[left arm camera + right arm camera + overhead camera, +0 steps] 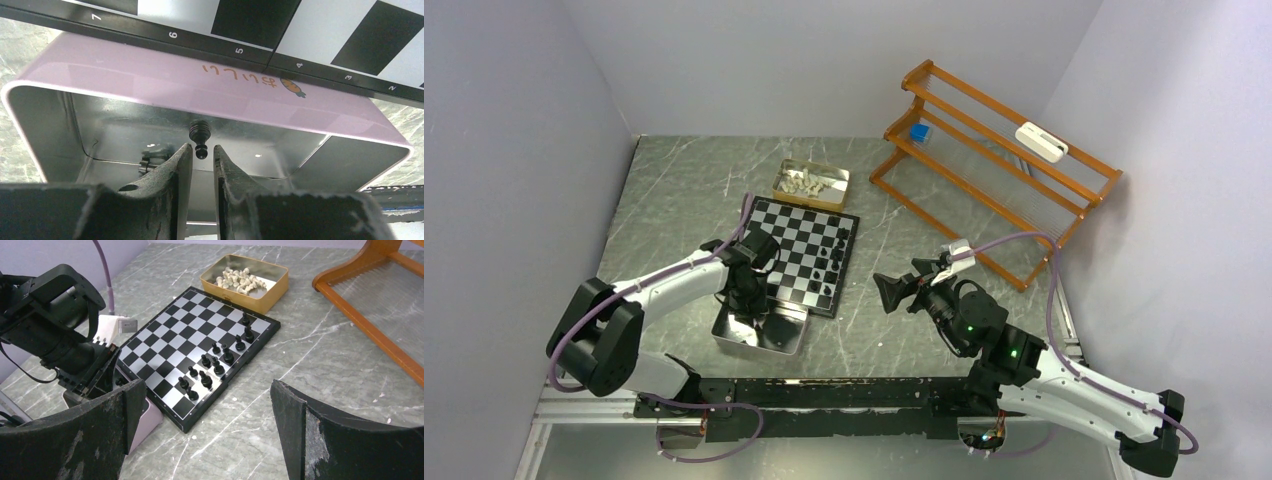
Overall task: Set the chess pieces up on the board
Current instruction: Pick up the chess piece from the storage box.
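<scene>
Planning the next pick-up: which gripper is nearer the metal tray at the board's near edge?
Left. The left gripper reaches into the tray, jaws flanking a black piece; the right gripper hovers off the board's right side, away from it.

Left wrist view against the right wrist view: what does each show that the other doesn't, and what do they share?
Only left wrist: the pink tin seen from inside, and one black piece between the left gripper fingertips; grip unclear. Only right wrist: black pieces standing on the squares, the gold tin of cream pieces, the wooden rack, the open right gripper. Both: the board and the tin's pink outer wall.
</scene>
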